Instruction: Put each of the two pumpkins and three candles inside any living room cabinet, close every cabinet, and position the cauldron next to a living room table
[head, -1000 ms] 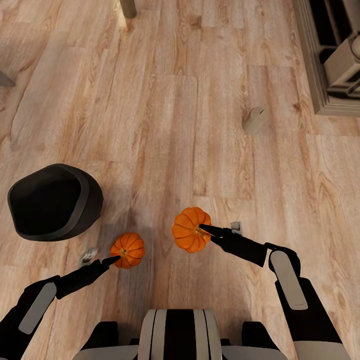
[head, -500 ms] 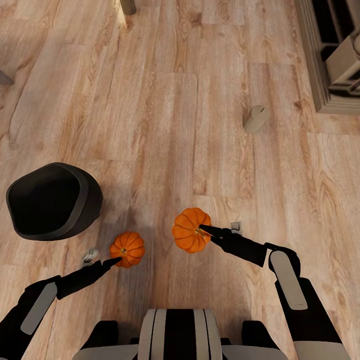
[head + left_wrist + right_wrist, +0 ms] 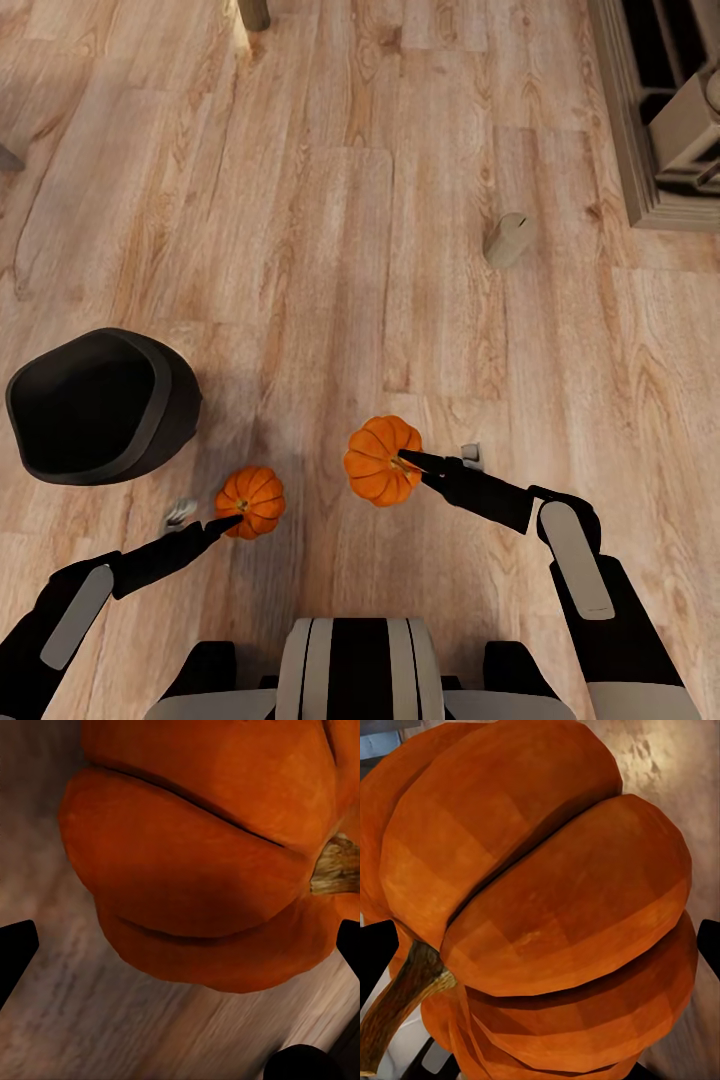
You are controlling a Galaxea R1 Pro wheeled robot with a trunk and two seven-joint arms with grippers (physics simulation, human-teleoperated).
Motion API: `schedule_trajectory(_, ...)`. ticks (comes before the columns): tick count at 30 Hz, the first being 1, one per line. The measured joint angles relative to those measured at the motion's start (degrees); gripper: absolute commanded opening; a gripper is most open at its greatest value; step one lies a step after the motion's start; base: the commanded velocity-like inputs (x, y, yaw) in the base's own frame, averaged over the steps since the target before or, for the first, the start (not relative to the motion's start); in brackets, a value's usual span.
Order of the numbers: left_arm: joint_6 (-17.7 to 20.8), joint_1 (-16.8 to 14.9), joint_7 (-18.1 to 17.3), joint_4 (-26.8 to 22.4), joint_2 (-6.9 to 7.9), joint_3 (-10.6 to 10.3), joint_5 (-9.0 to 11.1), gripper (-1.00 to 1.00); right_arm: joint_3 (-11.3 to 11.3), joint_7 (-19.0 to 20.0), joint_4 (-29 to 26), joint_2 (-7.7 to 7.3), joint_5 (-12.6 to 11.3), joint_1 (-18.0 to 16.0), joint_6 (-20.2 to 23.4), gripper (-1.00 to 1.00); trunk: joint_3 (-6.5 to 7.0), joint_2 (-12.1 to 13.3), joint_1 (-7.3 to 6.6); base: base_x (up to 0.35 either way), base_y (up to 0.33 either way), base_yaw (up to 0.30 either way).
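The left gripper (image 3: 232, 519) is open at a ribbed orange pumpkin (image 3: 253, 500) (image 3: 380, 460) on the plank floor (image 3: 330, 250), and the right gripper is gripping another above the floor.

Bare plank flooring with furniture at its edges

Pale wooden floor (image 3: 330, 250) of long grained boards runs across the head view. At the right edge stands a stone-coloured fireplace surround (image 3: 660, 110) with a stepped base and a dark opening. A furniture leg (image 3: 255, 14) stands at the top edge, and a grey corner of another piece (image 3: 10, 157) juts in at the left edge.
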Motion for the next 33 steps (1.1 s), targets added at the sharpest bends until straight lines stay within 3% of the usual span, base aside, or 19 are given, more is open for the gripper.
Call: schedule_trajectory(33, 0.0, 0.0, 0.0, 0.0, 0.0, 0.2, -0.1, 1.0, 0.0, -0.7, 0.1, 0.0, 0.1, 0.0, -0.1, -1.0, 0.0, 0.0, 0.0, 0.024, -0.004, 0.0)
